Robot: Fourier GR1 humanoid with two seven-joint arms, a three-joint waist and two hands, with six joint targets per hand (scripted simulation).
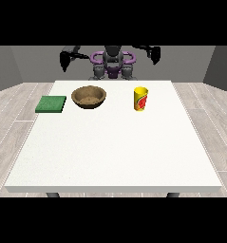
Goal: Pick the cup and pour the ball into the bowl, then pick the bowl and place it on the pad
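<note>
A yellow cup with a red mark stands upright on the white table, right of centre toward the far side. I cannot see a ball; the cup's inside is hidden. A brown bowl rests left of the cup, and a flat green pad lies at the table's left edge beside the bowl. The hand at the view's left hangs raised behind the table's far edge, well away from the bowl. The hand at the view's right is likewise raised, above and behind the cup. Neither hand holds anything.
The robot's torso stands behind the table's far edge. Grey plank floor surrounds the table on all sides.
</note>
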